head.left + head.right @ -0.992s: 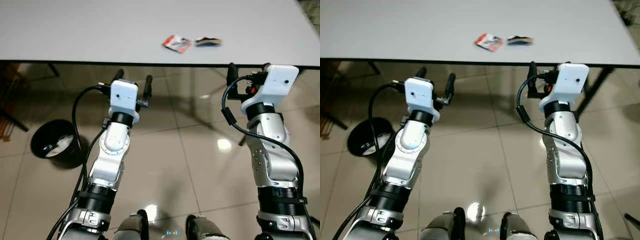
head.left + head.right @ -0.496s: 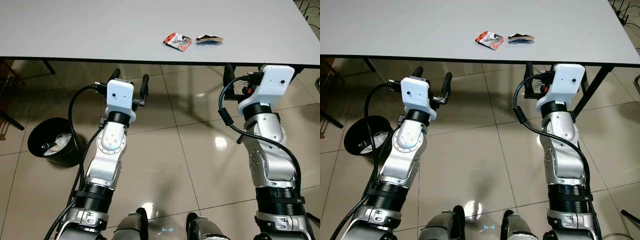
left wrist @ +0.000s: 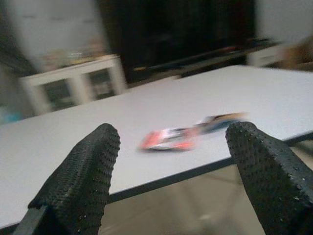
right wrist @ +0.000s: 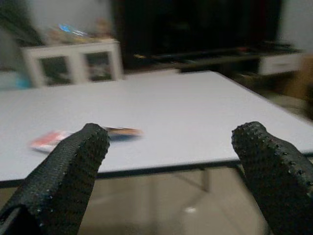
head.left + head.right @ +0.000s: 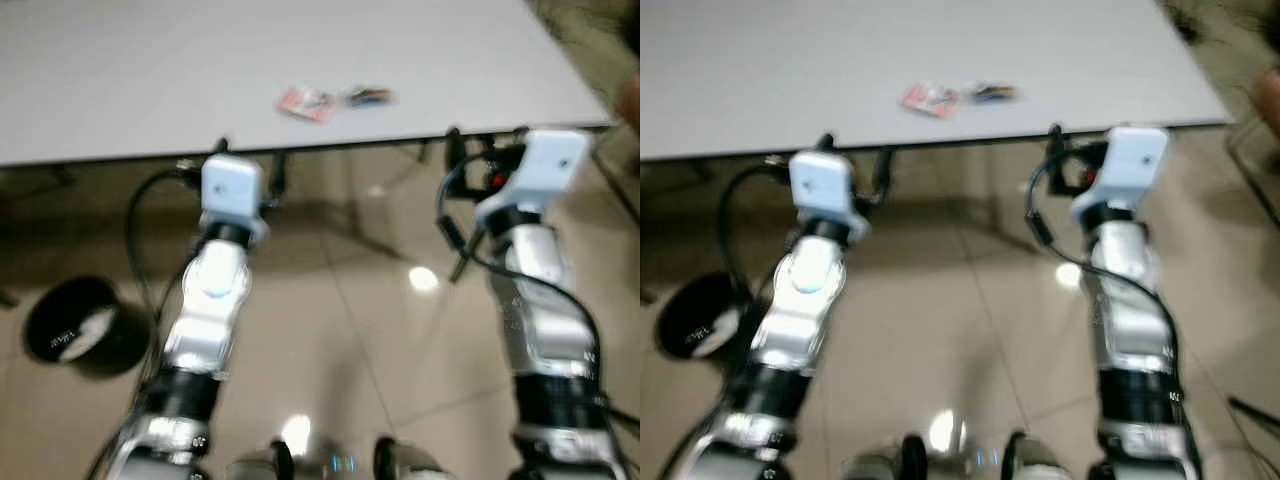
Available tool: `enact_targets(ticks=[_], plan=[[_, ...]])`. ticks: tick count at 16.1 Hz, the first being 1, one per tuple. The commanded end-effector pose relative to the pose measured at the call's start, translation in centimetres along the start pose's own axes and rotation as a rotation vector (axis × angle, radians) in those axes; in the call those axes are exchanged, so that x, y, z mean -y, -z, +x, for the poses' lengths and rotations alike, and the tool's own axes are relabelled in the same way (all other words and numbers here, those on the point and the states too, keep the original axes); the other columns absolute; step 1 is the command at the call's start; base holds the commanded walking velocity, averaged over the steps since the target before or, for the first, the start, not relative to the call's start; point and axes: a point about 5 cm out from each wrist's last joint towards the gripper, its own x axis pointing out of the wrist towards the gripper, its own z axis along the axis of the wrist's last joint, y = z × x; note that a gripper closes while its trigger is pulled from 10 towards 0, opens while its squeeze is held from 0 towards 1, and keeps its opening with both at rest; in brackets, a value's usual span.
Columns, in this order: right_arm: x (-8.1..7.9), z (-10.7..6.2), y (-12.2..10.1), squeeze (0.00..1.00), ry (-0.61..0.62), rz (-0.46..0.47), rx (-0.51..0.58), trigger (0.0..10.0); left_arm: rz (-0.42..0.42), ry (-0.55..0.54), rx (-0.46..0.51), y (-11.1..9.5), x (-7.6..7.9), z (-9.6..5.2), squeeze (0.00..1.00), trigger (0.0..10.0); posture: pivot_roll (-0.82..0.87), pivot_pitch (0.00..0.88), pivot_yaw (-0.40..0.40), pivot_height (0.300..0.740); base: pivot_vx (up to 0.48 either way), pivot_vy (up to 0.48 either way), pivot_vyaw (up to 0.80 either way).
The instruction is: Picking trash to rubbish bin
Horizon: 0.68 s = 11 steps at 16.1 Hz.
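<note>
Two pieces of trash lie close together on the white table (image 5: 150,70): a red and white wrapper (image 5: 305,102) and a small dark blue one (image 5: 368,96) to its right. Both arms are raised just before the table's near edge. My left gripper (image 5: 248,158) stands open and holds nothing; in the left wrist view the red wrapper (image 3: 168,138) and the blue wrapper (image 3: 220,119) lie ahead between its fingers (image 3: 80,181). My right gripper (image 5: 485,140) is also open and holds nothing, with the blue wrapper (image 4: 122,131) ahead of it. The picture is blurred.
A black rubbish bin (image 5: 75,328) with some white trash inside stands on the tiled floor to my left, below the table. Table legs (image 5: 350,190) run under the top. A white cabinet (image 3: 73,78) and dark furniture stand beyond the table.
The whole picture has shifted and blurred, so the camera has moved. Both arms keep the same raised pose with open fingers. The wrappers lie where they were on the table.
</note>
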Motion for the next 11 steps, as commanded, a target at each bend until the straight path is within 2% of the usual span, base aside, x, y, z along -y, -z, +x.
enact_targets(ticks=[1,10,11], plan=[[-0.73,0.02,0.1,0.0,-0.017,0.016,-0.006,10.0,0.016,-0.005,-0.016,0.4,-0.7,-0.37,0.0,10.0,0.0,0.217,0.067,0.74,0.379,0.0,0.0],[-0.83,0.11,0.2,0.0,-0.018,0.023,-0.015,10.0,0.018,0.001,-0.018,0.39,-0.69,-0.4,0.0,10.0,0.01,0.234,0.065,0.74,0.375,0.0,0.0],[-0.86,0.1,0.22,0.0,-0.019,0.028,-0.016,10.0,0.018,0.002,-0.018,0.39,-0.68,-0.41,0.0,10.0,0.01,0.234,0.065,0.74,0.375,0.0,-0.67]])
